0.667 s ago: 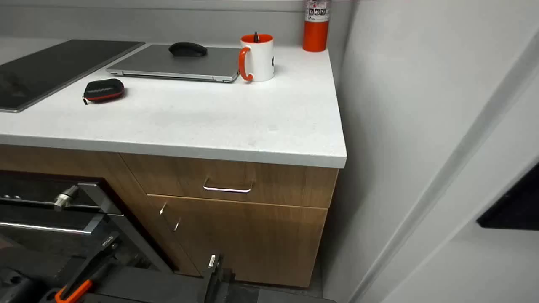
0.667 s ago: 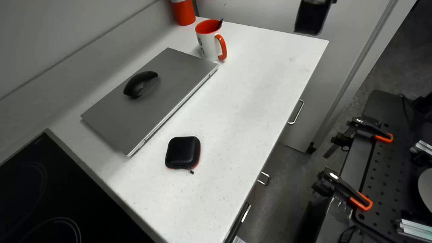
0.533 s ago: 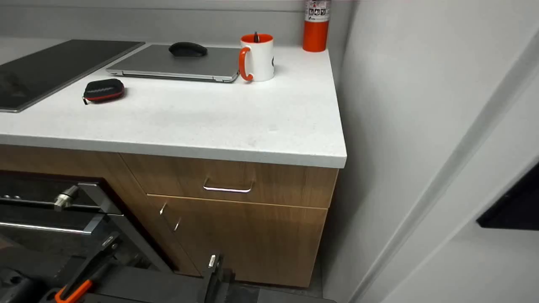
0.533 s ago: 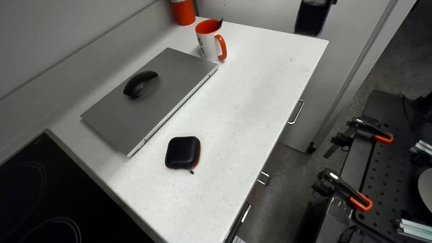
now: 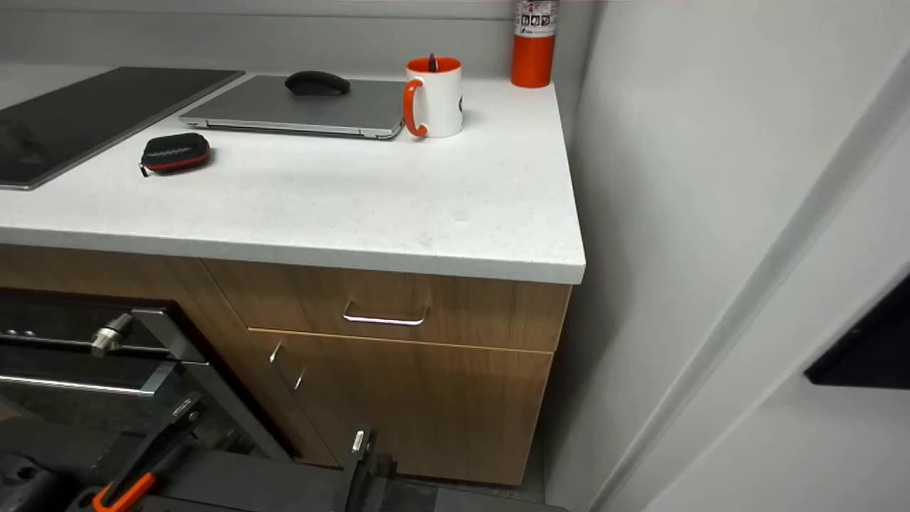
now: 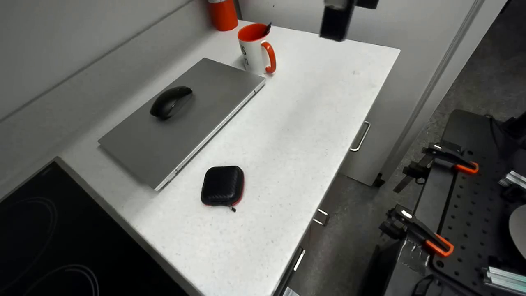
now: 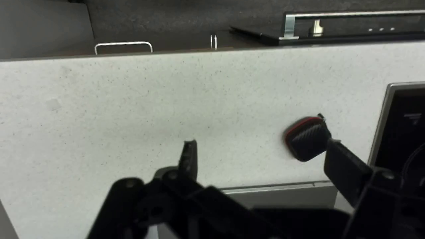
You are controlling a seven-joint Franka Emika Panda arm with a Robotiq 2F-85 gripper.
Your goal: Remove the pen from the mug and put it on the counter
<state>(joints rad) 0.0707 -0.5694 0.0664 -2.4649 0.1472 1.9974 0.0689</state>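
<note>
The white mug (image 5: 444, 107) with a red-orange inside and handle stands upright on the white counter (image 5: 341, 195), beside the laptop. It also shows in an exterior view (image 6: 253, 55) on the counter (image 6: 287, 144). The dark pen (image 5: 432, 63) stands in the mug with its tip above the rim; it also shows in an exterior view (image 6: 268, 28), leaning at the handle side. In the wrist view my gripper (image 7: 262, 143) is wide open with nothing between its fingers. In an exterior view, part of the gripper (image 6: 337, 20) hangs at the top edge, apart from the mug. The wrist view does not show mug or pen.
A closed grey laptop (image 6: 197, 115) with a black mouse (image 6: 169, 102) on it lies beside the mug. A black-and-red zip case (image 6: 223, 186) lies nearer the dark cooktop (image 6: 53, 234). A red canister (image 5: 533, 60) stands behind. A wall (image 5: 675, 178) borders the counter's end.
In an exterior view, my gripper has moved left along the top edge, closer to the mug in the picture. The mug, the pen and the other things have not moved.
</note>
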